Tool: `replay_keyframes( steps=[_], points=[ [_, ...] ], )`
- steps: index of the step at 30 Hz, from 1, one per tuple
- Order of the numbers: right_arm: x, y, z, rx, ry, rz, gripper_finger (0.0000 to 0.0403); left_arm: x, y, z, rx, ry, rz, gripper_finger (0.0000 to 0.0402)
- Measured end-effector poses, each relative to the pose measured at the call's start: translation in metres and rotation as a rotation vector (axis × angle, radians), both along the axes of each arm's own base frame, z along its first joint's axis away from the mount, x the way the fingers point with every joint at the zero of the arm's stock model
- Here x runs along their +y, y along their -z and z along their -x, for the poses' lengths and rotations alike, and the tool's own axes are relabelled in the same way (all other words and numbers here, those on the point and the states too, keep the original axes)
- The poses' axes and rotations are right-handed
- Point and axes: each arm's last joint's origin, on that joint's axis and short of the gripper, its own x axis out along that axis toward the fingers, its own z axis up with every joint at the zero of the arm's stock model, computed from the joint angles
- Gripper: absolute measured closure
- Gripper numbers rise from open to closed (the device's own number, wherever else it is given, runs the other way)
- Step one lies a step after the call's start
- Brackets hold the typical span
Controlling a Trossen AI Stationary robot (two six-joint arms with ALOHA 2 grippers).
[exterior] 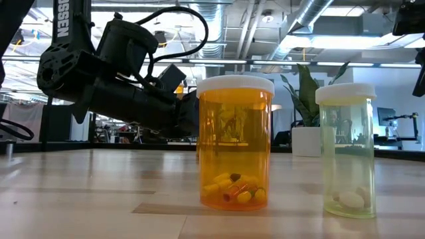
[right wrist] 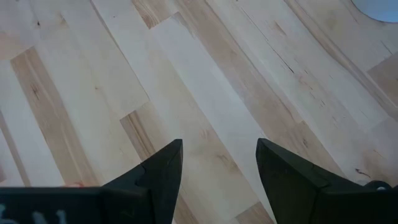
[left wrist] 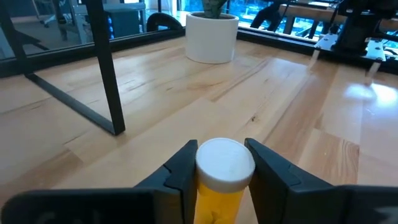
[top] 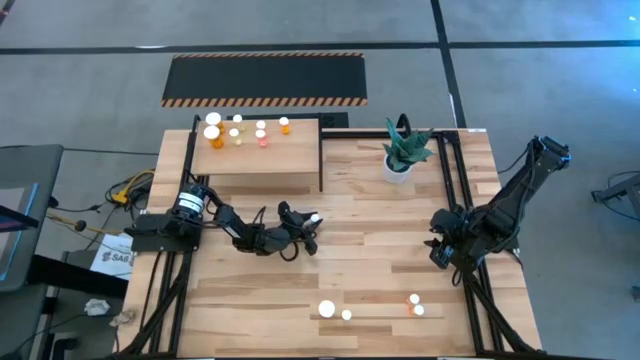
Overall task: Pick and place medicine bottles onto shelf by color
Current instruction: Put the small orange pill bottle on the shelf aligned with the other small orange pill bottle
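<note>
Left gripper (left wrist: 221,180) pinching a small bottle (left wrist: 222,177) between its fingers (left wrist: 180,177): yellow-orange body, round white cap, long axis upright, across the fingers, cap facing up, at the fingertips. Ahead of it, a white pot (left wrist: 212,37) on the table (left wrist: 298,112). Right gripper (right wrist: 217,168) spread, nothing between its fingers, over bare wood.

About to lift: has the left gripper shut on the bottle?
Shut: the left gripper has both fingers pressed against the white-capped yellow bottle.
</note>
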Motion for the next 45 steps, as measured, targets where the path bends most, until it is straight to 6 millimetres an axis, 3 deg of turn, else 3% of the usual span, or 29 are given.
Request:
replay_keyframes(
  steps=[5,9,20,27,31,37,45],
  points=[
    [0.0,0.0,0.0,0.0,0.0,0.0,0.0177,0.0,-0.002,-0.001,-0.022,0.0,0.004,0.0305],
    [0.0,0.0,0.0,0.0,0.0,0.0,0.0177,0.0,-0.015,-0.001,-0.048,0.003,-0.015,0.0303],
    [0.0,0.0,0.0,0.0,0.0,0.0,0.0177,0.008,-0.085,0.004,-0.143,-0.073,-0.158,0.0302],
    [0.0,0.0,0.0,0.0,0.0,0.0,0.0177,0.04,-0.124,0.013,-0.223,-0.188,-0.166,0.0302],
    [0.0,0.0,0.0,0.0,0.0,0.001,0.0177,0.062,-0.137,0.019,-0.16,-0.24,-0.235,0.0302],
    [0.0,0.0,0.0,0.0,0.0,0.0,0.0177,0.097,-0.143,0.028,-0.179,-0.344,-0.174,0.0301],
    [0.0,0.0,0.0,0.0,0.0,0.001,0.0177,0.126,-0.14,0.034,-0.167,-0.391,-0.154,0.0301]
  ],
)
